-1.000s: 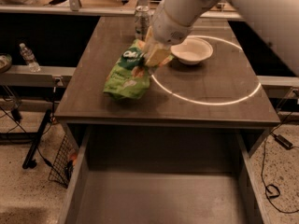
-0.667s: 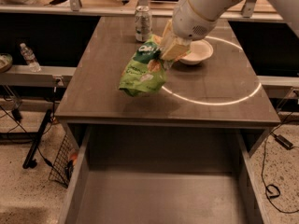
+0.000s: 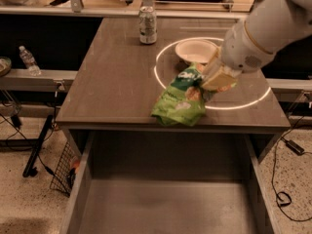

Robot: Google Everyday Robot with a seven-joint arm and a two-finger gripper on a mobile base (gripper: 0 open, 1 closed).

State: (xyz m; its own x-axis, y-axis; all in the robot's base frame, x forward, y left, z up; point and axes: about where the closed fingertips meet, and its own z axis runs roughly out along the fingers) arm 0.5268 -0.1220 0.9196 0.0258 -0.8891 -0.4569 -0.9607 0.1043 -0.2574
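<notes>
The gripper [image 3: 207, 83] was clamped on the upper end of a green crinkled plastic snack bag [image 3: 179, 101], which hung tilted over the front right part of the dark wooden table [image 3: 112, 82], near its edge. A white round paper bowl [image 3: 195, 50] sat just behind. A silver metal can [image 3: 147, 25] stood farther back. An open grey drawer [image 3: 165, 204] lay below.

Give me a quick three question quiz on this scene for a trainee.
1. True or false: the hand grips the green chip bag at the table's front edge.
2. What stands at the table's far edge? A a can, B a mug, C a kettle.
3. Fill in: the white bowl lies inside a lit ___.
Key: 1 true; 2 A; 3 ring.
</notes>
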